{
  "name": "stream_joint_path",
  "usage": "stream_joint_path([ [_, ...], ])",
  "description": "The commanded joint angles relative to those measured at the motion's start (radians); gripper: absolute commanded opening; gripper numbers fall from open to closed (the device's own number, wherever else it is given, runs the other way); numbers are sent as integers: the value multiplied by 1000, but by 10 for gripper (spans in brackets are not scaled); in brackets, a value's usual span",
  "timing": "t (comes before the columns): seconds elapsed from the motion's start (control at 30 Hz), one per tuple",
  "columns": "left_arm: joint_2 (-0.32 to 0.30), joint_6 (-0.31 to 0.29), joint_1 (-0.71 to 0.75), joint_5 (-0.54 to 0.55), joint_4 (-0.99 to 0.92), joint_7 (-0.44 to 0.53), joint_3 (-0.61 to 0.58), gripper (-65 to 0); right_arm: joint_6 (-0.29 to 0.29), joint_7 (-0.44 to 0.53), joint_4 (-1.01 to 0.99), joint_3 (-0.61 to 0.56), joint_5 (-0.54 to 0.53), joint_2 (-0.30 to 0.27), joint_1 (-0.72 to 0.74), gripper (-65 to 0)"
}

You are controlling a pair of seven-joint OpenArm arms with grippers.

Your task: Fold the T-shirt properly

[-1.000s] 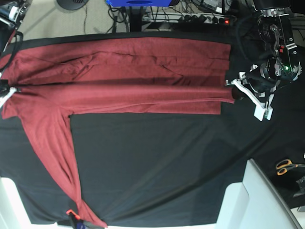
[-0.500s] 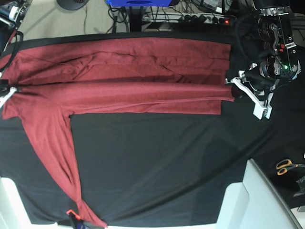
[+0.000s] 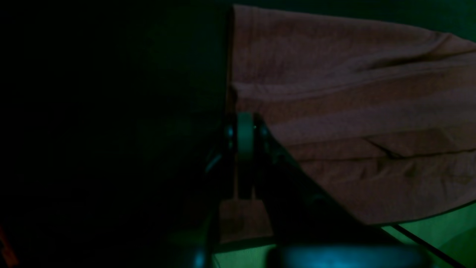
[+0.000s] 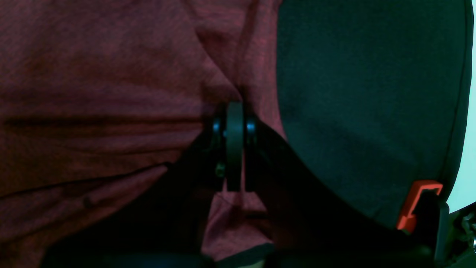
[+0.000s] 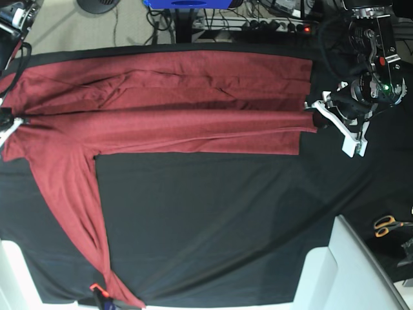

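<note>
The T-shirt [image 5: 161, 106] lay spread lengthwise along the far edge of the desk [image 5: 226, 219], over the black tablecloth [image 5: 213, 213]. The body was folded into a long band running from the desk's left edge almost to its right end in the base view. One long sleeve [image 5: 74, 213] trailed from the left part of the band down toward the near-left corner of the desk, where its cuff ended at the near edge.

Left tool [image 5: 316, 121]: clenched on the T-shirt at the right end of the band, at the hem corner. The cloth there was drawn out into a small point toward the tool. In the left wrist view, which was very dark, the fingers [image 3: 243, 134] were together at the cloth edge with red fabric [image 3: 353, 111] extending away to the right.

Right tool [image 5: 9, 124]: at the left edge of the desk, mostly cut off by the frame in the base view. The right wrist view showed the fingers [image 4: 234, 128] pressed together with a pleat of the red knit [image 4: 111, 93] gathered between them, so it was grasping the T-shirt. Tablecloth [image 4: 364, 93] visible just beside the grip.

An orange clip [image 4: 418, 203] sat at the desk edge in the right wrist view. Scissors [image 5: 389, 225] with yellow handles lay at the right edge of the desk, well apart from the T-shirt.
</note>
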State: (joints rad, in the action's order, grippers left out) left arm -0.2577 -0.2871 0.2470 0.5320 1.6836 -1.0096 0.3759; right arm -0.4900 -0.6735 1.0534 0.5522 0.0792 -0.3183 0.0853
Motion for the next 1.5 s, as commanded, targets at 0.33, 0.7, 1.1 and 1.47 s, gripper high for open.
stream_joint_path([
  [0.33,-15,1,-7,9,-40,16,4,-650,4,16,15,6,-2,-26,18,-594],
  [0.7,-15,1,-16,9,-4,16,18,-169,4,18,24,10,-2,-26,52,-368],
  [1.1,44,1,-31,15,42,15,114,-357,-5,59,227,2,-6,23,51,-573],
  [1.47,90,2,-93,9,-98,102,-31,-650,3,234,-100,7,-3,17,126,-644],
])
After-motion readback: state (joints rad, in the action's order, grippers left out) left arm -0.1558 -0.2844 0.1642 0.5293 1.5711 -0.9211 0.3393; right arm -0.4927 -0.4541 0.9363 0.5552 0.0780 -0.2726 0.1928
